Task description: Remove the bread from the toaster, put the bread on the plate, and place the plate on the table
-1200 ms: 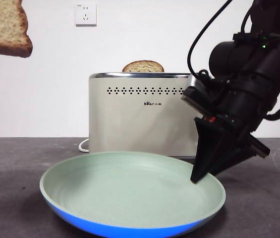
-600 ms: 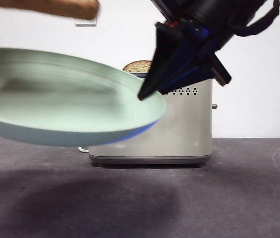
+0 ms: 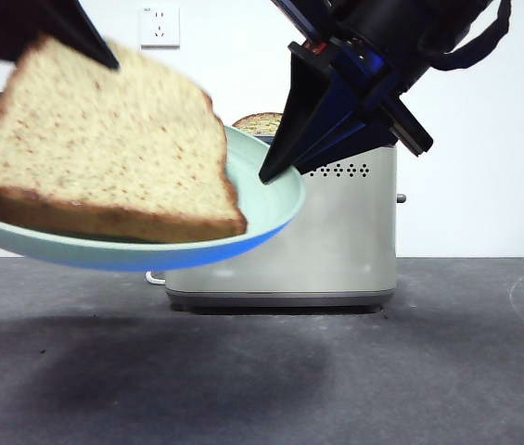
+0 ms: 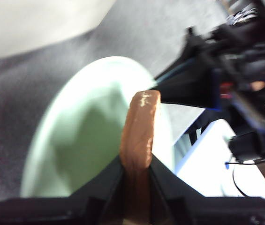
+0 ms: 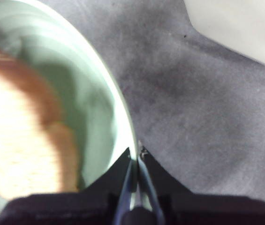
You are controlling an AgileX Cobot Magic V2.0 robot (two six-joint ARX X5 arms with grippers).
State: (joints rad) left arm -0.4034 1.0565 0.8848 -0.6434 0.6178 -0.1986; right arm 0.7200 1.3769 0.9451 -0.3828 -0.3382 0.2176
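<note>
We see the right end effector (image 3: 275, 171) clenched on the rim of the plate (image 3: 262, 199), holding it in the air above the worktop (image 3: 410, 371), tilted a little, with its shadow on the dark surface below. In the right wrist view its 2 jaws close on the pale green rim (image 5: 123, 117), 1 on each face.

The left end effector (image 4: 137, 173) grips the bread (image 3: 104, 148) by its crust; in the left wrist view the 2 jaws press the brown edge (image 4: 140, 126) from both sides. The slice leans over the plate, its lower crust down in the dish, its face toward the worktop's front edge. Whether the crust rests fully on the plate we cannot tell.

The toaster (image 3: 326, 241) stands on the worktop toward its rear edge, behind the lifted plate. The domed top of 1 more slice (image 3: 260, 123) shows above its chrome rim.
</note>
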